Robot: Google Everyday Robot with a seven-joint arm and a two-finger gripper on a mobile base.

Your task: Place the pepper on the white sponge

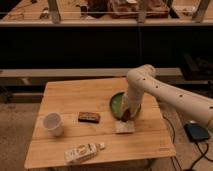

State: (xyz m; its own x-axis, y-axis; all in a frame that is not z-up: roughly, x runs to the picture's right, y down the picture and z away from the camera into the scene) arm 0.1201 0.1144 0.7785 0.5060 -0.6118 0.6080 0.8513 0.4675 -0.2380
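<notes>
The white sponge (125,127) lies flat on the wooden table just in front of the green plate (116,102). My gripper (127,115) points down over the plate's front edge, right above the sponge's far side. No pepper shows at its tip, between the fingers just above the sponge. The white arm comes in from the right and hides much of the plate.
A dark brown block (88,117) lies left of the sponge. A white cup (53,123) stands at the table's left side. A small packaged item (81,152) lies near the front edge. A dark object (196,132) sits on the floor at right.
</notes>
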